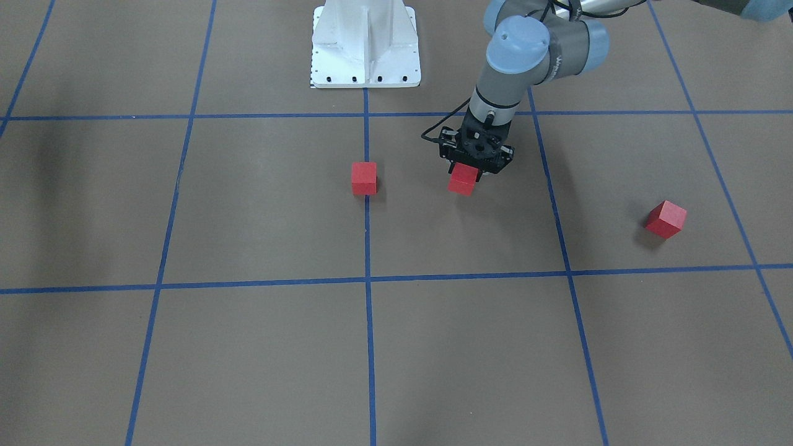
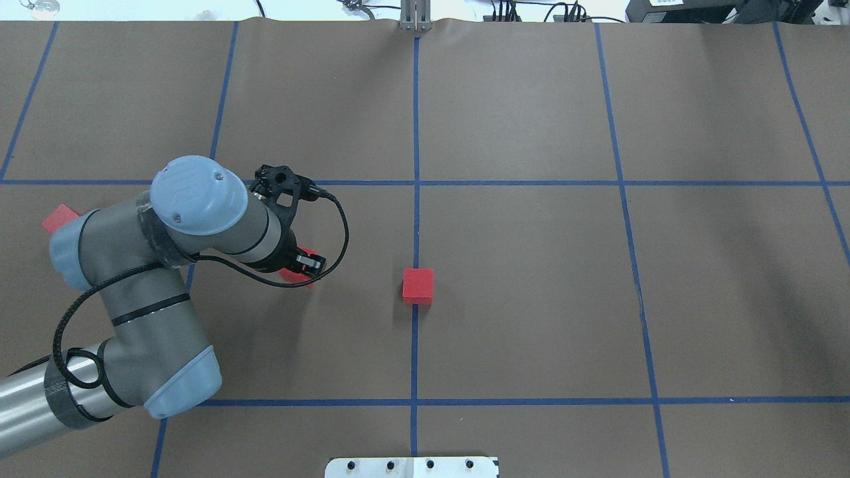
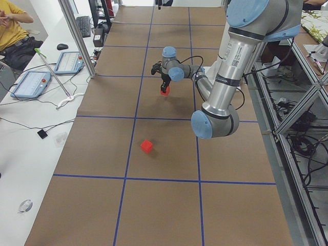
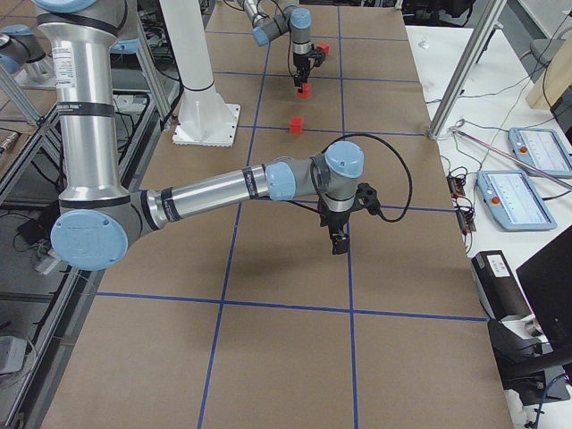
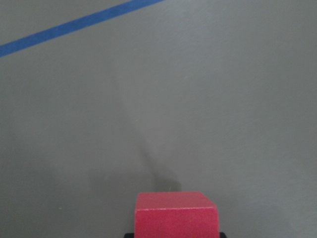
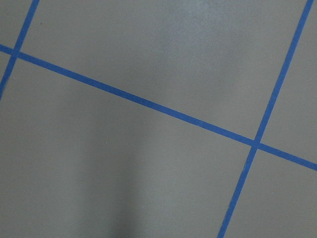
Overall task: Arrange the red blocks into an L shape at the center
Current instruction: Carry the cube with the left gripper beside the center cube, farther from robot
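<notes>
From above, the left arm (image 2: pixel 199 222) hides most of the held red block (image 2: pixel 289 273). The right gripper (image 4: pixel 338 241) is too small to read.

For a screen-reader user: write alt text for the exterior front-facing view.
The left gripper grips a red block just view-right of the middle blue line. A second red block sits on that line; a third red block lies far to the view's right.

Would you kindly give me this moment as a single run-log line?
left gripper: shut on held block | centre block: on middle line | third block: apart, robot's left | right gripper: state unclear
</notes>
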